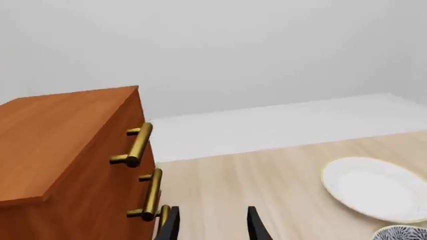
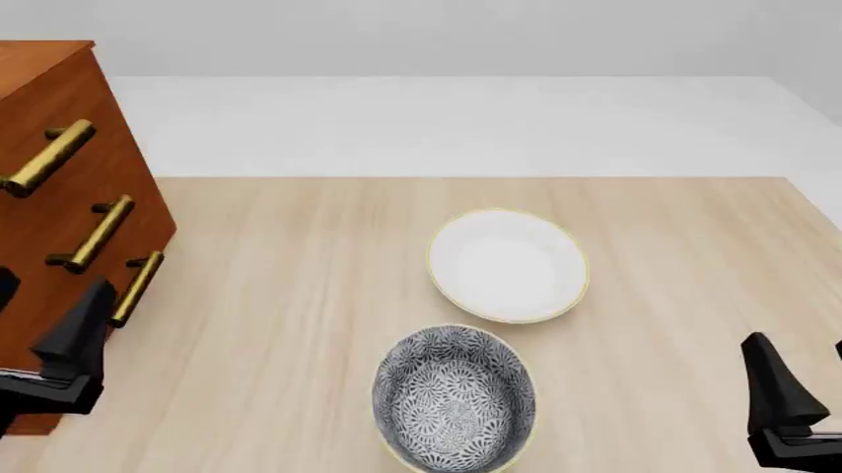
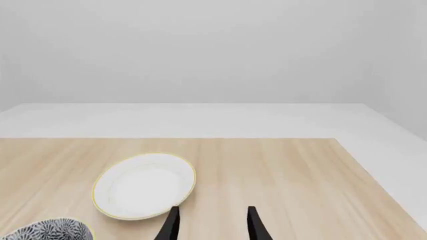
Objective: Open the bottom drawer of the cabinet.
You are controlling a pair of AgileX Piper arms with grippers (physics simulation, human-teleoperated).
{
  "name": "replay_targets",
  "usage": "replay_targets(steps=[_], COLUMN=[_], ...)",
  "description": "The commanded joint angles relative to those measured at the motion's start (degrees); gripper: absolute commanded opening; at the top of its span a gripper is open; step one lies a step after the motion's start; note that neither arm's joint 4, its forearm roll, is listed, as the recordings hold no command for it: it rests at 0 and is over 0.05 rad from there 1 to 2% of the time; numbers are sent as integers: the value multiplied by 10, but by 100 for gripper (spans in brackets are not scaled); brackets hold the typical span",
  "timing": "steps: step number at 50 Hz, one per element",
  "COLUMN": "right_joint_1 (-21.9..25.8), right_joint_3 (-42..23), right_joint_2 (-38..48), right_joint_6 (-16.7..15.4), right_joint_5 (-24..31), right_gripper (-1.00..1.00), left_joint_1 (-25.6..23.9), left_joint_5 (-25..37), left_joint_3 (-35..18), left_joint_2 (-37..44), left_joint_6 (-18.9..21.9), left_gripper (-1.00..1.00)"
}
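Cabinet (image 2: 59, 177) stands at the counter's (image 2: 303, 286) far left, about 9 o'clock from the centre in the front view, its drawer fronts facing right across the counter. Three brass bar handles stacked; the lowest, on the bottom drawer (image 2: 93, 340), is the bottom handle (image 2: 137, 288).

Left claw (image 2: 34, 335) sits just beside that handle, at roughly 7 o'clock from it. Fingers spread, nothing held; the left wrist view shows the handle's bar just outside one fingertip (image 1: 171, 222), not yet bracketed.

Bar's long axis runs across the drawer face, so the fingers must straddle it crosswise. Pull direction, as I judge it: toward 3 o'clock.

Right claw (image 2: 809, 389) is well apart at 4 o'clock, open and empty, facing the white plate (image 3: 144, 185). Left arm is clearly the nearer.
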Motion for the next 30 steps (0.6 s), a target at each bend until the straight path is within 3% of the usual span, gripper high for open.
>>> replay_targets(steps=[1,5,7,10,12,15,16,18,21,24,25,30], right_joint_1=[0,0,0,0,0,0,0,0,0,0,0,0], right_joint_3=[0,0,0,0,0,0,0,0,0,0,0,0], right_joint_2=[0,0,0,0,0,0,0,0,0,0,0,0], right_joint_6=[0,0,0,0,0,0,0,0,0,0,0,0], right_joint_5=[0,-1,-1,-1,-1,-1,-1,-1,0,0,0,0], right_gripper=[100,100,100,100,100,100,100,100,100,100,100,100], left_joint_1=[-49,-41,-48,-57,-56,-45,-36,-54,-37,-10,-12,-2], left_joint_5=[-61,-77,-65,-64,-47,-38,-45,-15,-10,4,21,12], left_joint_3=[-62,-84,-99,-111,-127,-143,-140,-158,-160,-170,-184,-163], left_joint_2=[119,194,209,246,258,284,293,279,298,303,316,335], left_joint_6=[55,94,91,142,121,160,200,169,222,234,216,296], left_gripper=[100,100,100,100,100,100,100,100,100,100,100,100])
